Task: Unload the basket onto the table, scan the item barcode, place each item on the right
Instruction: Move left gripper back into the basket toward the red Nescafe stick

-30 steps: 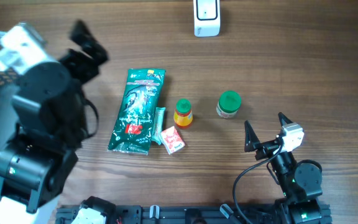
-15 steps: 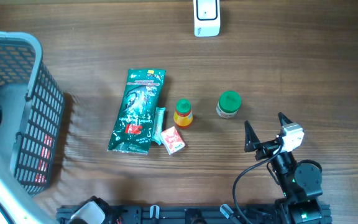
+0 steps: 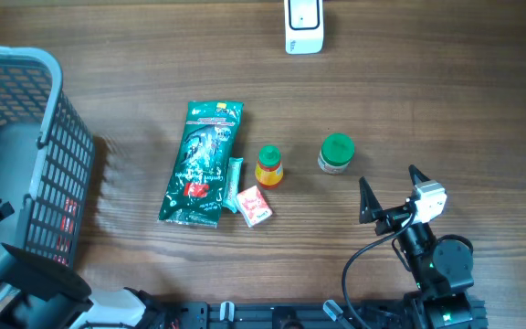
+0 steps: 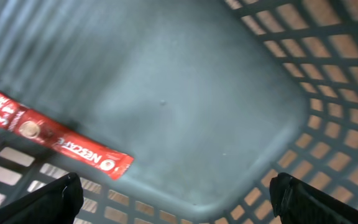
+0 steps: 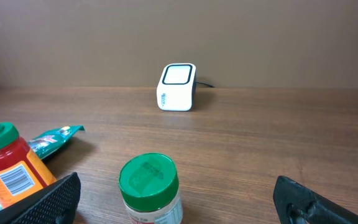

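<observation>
Between items: left gripper (image 4: 179, 202) spread, empty over basket (image 4: 328, 74) with sachet (image 4: 55, 143) inside; right gripper (image 3: 389, 190) spread, empty; next likely: grasp sachet, turn barcode toward scanner (image 3: 303, 26)

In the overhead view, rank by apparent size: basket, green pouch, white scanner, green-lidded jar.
1. basket, cropped at the left edge
2. green pouch
3. white scanner and green-lidded jar look about equal; the scanner is cropped at the top, so unranked.
</observation>
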You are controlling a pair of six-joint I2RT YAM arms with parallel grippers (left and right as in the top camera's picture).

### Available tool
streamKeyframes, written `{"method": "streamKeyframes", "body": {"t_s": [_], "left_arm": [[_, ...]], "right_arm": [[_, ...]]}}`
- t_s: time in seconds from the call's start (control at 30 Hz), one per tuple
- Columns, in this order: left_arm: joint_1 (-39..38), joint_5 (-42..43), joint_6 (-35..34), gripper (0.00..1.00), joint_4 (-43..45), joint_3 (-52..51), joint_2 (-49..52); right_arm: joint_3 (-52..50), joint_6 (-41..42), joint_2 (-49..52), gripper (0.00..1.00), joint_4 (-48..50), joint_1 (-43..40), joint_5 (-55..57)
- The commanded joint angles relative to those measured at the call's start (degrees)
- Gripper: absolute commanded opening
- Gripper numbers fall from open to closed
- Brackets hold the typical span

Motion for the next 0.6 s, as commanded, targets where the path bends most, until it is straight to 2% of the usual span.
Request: {"method": "streamKeyframes", "body": {"t_s": [0.0, 0.1, 0.13, 0.17, 0.2, 0.23, 0.33, 0.57], "left_arm": [[0.3, 0.3, -0.5, 1.0, -2.1, 0.2, 1.2], [0.3, 0.3, 0.3, 1.0, -3.4, 0.2, 1.2], [0.2, 0.3, 1.6, 0.85, -3.9, 0.2, 1.2], [0.2, 0.2, 1.7, 0.62, -4.5, 0.1, 1.2], [0.2, 0.2, 1.9, 0.53, -5.0, 0.0, 1.3], [0.2, 0.2, 3.2, 0.34, -4.9, 0.0, 1.4], [0.1, 0.2, 5.0, 0.04, -5.8, 0.0, 1.4], [-0.6, 0.2, 7.4, 0.04, -6.4, 0.0, 1.4]], "right_arm": [[-0.1, 0.9, 0.0, 1.0, 0.2, 0.2, -0.4], [-0.1, 0.9, 0.0, 1.0, 0.2, 0.2, -0.4], [-0.1, 1.0, 0.0, 1.0, 0.2, 0.2, -0.4], [-0.1, 0.9, 0.0, 1.0, 0.2, 0.2, -0.4], [-0.1, 0.9, 0.0, 1.0, 0.2, 0.2, -0.4], [-0.1, 0.9, 0.0, 1.0, 0.2, 0.2, -0.4], [-0.1, 0.9, 0.0, 1.0, 0.2, 0.2, -0.4], [-0.1, 0.9, 0.0, 1.0, 0.2, 0.2, -0.4]]}}
